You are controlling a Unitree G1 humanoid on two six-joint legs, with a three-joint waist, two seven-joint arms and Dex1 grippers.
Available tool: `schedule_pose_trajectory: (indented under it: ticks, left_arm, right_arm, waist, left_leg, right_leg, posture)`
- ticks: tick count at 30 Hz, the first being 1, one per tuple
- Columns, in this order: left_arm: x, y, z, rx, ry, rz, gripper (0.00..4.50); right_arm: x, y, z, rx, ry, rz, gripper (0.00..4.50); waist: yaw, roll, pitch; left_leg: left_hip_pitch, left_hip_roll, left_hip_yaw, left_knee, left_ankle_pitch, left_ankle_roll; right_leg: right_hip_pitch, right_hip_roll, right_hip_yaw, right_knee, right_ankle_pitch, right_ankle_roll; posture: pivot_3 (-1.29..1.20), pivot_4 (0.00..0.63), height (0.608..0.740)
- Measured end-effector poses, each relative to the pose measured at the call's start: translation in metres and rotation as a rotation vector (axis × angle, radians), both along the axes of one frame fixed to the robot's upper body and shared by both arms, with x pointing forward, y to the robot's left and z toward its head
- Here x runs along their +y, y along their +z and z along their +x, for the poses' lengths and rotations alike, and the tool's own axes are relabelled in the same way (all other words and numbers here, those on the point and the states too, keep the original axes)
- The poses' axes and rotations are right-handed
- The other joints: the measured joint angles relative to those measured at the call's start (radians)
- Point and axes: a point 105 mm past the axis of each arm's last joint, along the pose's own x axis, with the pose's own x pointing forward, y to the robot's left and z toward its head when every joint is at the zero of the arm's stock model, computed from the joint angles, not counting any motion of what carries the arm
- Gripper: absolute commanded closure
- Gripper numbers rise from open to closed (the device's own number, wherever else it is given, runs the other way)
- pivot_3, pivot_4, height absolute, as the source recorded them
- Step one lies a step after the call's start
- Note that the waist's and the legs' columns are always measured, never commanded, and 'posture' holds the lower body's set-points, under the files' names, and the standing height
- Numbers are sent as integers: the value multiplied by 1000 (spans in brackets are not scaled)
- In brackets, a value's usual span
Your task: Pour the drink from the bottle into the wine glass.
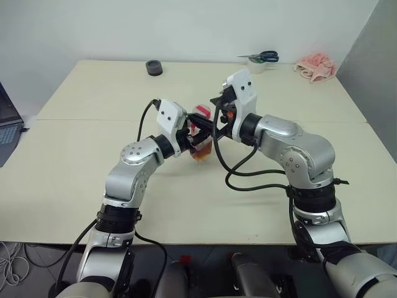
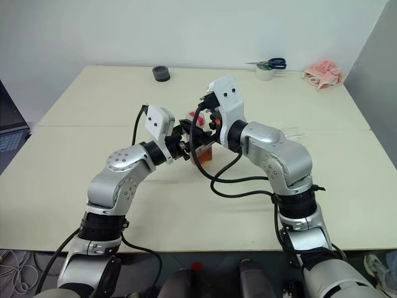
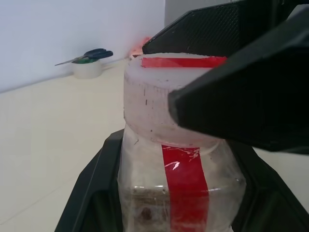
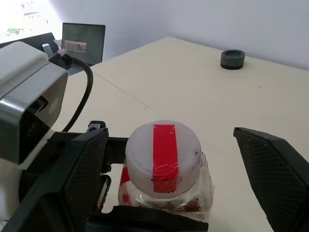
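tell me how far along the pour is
Done: the left tool is shut on the small clear plastic bottle with its red tape strip, holding it up off the beige table. In hand: the right tool stands open around the white cap, which is still on. Left: uncap, then pour the reddish-brown drink.

Both arms reach forward and angle inward, wrists meeting mid-scene above the table. Left claw [image 1: 193,141] points forward-right, roughly level, fingers clamped on the bottle [image 4: 166,181] body. Right claw [image 4: 171,169] points forward-left, roughly level, jaws spread wide, one finger either side of the bottle's cap, not touching it. Black cables loop under the right forearm.
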Motion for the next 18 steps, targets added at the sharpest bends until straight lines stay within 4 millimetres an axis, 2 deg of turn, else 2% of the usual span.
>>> schedule_pose_trajectory:
  ticks: [3,6,7,14,18]
  left_arm:
    - [0,0,0,-2,0,0,2341]
    - [0,-2,2,8,4,0,2341]
    - [0,-3,2,10,4,0,2341]
    - [1,-4,3,9,15,10,2341]
    - [-1,-3,0,7,-4,10,2341]
  right_arm:
    - [-1,-1,1,3,-8,-2,1323]
    - [4,-3,0,8,4,-10,2464]
    - [4,-4,0,9,3,-11,2678]
    - [4,-5,3,9,17,-8,2663]
    - [-3,-6,4,-37,169,-31,2663]
  waist:
    - [0,0,0]
    - [-1,0,0]
    - [0,0,0]
    - [0,0,0]
    - [1,0,0]
  left_leg:
    - [0,0,0,0,0,0]
    - [0,0,0,0,0,0]
    - [0,0,0,0,0,0]
    - [0,0,0,0,0,0]
    - [0,-1,0,0,0,0]
  right_leg:
    - [0,0,0,0,0,0]
    - [0,0,0,0,0,0]
    - [0,0,0,0,0,0]
    - [0,0,0,0,0,0]
    - [0,0,0,-1,-2,4]
  posture:
    - [0,150,740]
    - [0,150,740]
    - [0,150,740]
    - [0,150,740]
    - [0,150,740]
